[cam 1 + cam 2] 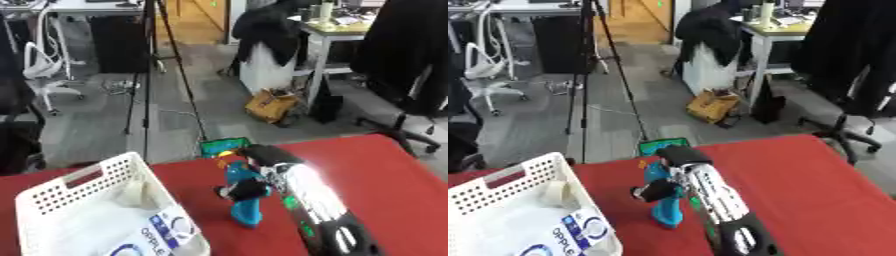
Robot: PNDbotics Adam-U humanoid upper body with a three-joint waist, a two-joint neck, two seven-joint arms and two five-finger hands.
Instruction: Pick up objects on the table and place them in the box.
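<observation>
A blue plastic object stands upright on the red table, just right of the white basket. My right hand comes in from the lower right, and its dark fingers are spread open round the middle of the blue object. The object's base appears to touch the table. Inside the basket lies a white carton with blue print and some pale wrapping. A small green-framed item lies just beyond the table's far edge, behind the hand. My left hand shows in neither view.
The table's far edge runs just in front of the green item, with grey floor beyond it. A tripod, office chairs and desks stand on that floor. Bare red table lies right of my arm.
</observation>
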